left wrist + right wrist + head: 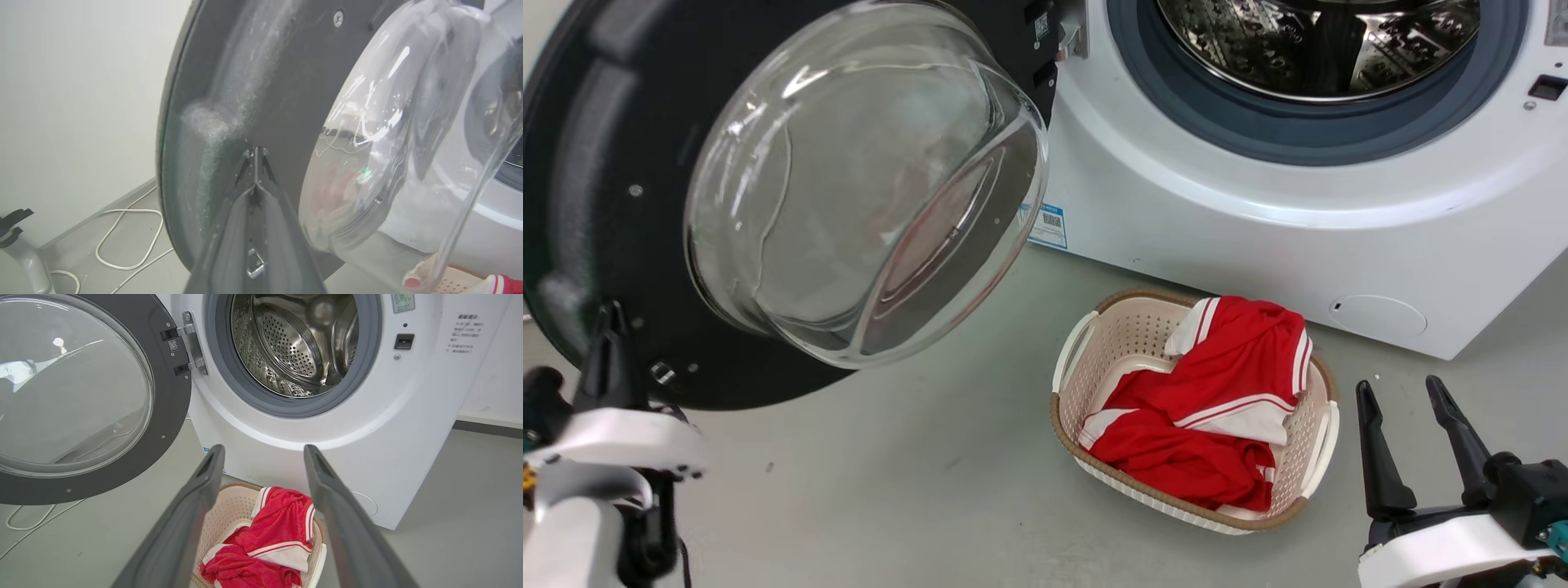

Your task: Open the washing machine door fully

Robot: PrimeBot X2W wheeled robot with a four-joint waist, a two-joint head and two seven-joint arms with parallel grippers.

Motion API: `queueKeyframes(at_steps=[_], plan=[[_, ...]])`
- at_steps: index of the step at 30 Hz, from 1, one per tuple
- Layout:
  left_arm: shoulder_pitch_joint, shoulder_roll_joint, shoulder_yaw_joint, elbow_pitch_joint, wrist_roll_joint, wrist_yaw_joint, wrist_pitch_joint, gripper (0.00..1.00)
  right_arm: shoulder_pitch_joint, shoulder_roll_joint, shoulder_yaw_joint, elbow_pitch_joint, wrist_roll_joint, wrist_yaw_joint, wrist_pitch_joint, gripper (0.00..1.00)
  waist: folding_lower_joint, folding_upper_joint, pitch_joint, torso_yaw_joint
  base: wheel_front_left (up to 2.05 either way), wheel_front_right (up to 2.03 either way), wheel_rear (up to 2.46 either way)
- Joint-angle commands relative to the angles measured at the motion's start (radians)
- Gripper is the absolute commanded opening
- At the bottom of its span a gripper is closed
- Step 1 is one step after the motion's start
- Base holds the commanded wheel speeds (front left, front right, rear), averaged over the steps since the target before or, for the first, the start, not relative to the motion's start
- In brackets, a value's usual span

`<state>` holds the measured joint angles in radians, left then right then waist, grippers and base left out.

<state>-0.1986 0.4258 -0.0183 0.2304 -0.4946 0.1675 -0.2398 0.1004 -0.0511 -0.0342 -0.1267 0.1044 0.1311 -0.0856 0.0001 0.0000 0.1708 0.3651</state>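
Round glossy black washing machine door (605, 204) with its bulging glass bowl hangs swung out left, hinge at its right. The left gripper (610, 318), fingers pinched together and empty, points at its inner face near the free rim. The right gripper (1401, 385), fingers spread, sits well apart.

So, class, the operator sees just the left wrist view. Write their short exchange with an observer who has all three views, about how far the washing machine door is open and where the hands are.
Operator: My left hand is shut at the black inner face of the washing machine door. Is the opening clear?
Observer: Yes; the right wrist view has the door swung on its hinge, off the mouth of the steel drum.
Operator: And my other hand?
Observer: The right hand is open, right of the basket in the head view, apart from the door.
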Motion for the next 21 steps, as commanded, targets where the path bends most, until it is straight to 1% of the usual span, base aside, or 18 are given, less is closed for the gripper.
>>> queueKeyframes(at_steps=[1,6,11,13,16,21], plan=[[-0.027,0.014,0.01,0.013,-0.003,-0.006,-0.002,0.0,-0.015,0.002,-0.002,-0.004,-0.007,-0.001,0.002,1.0,-0.0001,0.0,0.009,0.0,0.0,0.0,0.0],[-0.127,0.078,0.023,0.134,-0.021,-0.061,0.012,0.0,-0.026,0.002,0.003,-0.012,-0.012,-0.001,0.008,1.0,-0.0001,0.0,0.036,-0.011,0.0,0.0,0.0],[-0.196,0.113,0.015,0.219,-0.02,-0.094,0.011,0.0,-0.036,0.002,0.004,-0.007,-0.012,-0.001,0.006,1.0,-0.0001,0.0,0.045,-0.023,0.0,0.0,0.0],[-0.207,0.116,0.011,0.237,-0.016,-0.101,0.007,0.0,-0.037,0.002,0.001,-0.003,-0.008,-0.001,0.003,1.0,-0.0001,0.0,0.045,-0.026,0.0,0.0,0.0],[-0.209,0.106,0.004,0.251,-0.01,-0.102,0.0,0.0,-0.036,0.002,0.0,0.006,-0.004,-0.001,-0.004,1.0,-0.0001,0.0,0.039,-0.029,0.0,0.0,0.0],[-0.143,0.082,-0.005,0.22,0.006,-0.086,-0.013,0.0,-0.036,0.002,0.003,0.03,0.01,-0.001,-0.023,1.0,-0.0001,0.0,0.005,-0.041,0.0,0.0,0.0]])
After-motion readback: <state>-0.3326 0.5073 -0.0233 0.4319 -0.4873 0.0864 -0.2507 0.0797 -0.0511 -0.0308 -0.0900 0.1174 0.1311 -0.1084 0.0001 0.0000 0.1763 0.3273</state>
